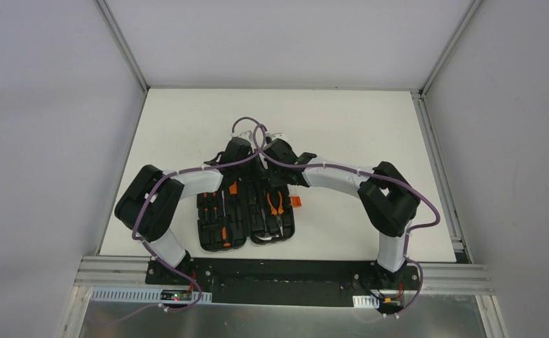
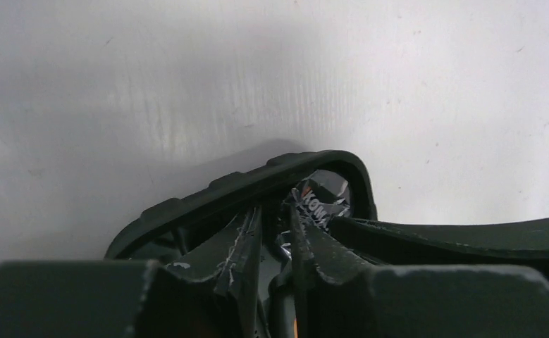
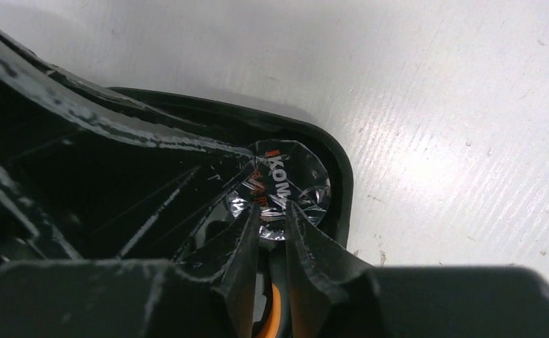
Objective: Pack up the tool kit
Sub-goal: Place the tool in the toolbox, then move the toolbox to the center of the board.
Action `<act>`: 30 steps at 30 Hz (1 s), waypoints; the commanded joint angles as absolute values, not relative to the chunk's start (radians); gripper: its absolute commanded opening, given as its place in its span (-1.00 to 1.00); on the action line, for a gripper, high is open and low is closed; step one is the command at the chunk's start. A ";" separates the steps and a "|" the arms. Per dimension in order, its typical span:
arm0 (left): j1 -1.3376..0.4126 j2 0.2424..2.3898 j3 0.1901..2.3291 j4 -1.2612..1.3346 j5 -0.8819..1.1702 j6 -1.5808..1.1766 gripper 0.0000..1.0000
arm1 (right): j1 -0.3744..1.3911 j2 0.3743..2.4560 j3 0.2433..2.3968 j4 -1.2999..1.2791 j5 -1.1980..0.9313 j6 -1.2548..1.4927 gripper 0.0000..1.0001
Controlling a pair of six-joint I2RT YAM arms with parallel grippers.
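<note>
Black rounded hinged plastic case (image 1: 222, 247) lies open on the white table (image 1: 187, 127), orange-and-black hand tools (image 1: 277, 205) slotted; judged remaining: closing. Left gripper (image 2: 275, 236) and right gripper (image 3: 271, 225) at its far end, jaws narrowly parted, grip indeterminate.

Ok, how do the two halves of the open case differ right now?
The left half holds a row of slim orange-and-black tools; the right half holds orange-handled pliers. The right half carries an orange latch on its outer edge; the left half shows none. Both are black and lie open side by side.
</note>
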State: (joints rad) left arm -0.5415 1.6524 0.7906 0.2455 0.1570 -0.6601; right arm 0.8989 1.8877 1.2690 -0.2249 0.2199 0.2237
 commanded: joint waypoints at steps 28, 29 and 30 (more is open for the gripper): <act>-0.133 0.667 0.615 -0.584 0.053 -0.544 0.98 | 0.798 1.790 1.186 -0.361 -0.011 0.404 -0.43; -0.130 0.653 0.601 -0.588 0.052 -0.556 0.98 | 0.792 1.794 1.180 -0.360 -0.007 0.407 -0.45; -0.129 0.637 0.588 -0.591 0.049 -0.569 0.98 | 0.788 1.795 1.173 -0.355 -0.006 0.408 -0.46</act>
State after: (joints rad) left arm -0.1436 0.6846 0.6327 -0.5224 0.0856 -0.5400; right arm 0.8082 1.7741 1.1995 -0.3653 -0.0246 0.3782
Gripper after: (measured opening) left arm 0.990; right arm 0.280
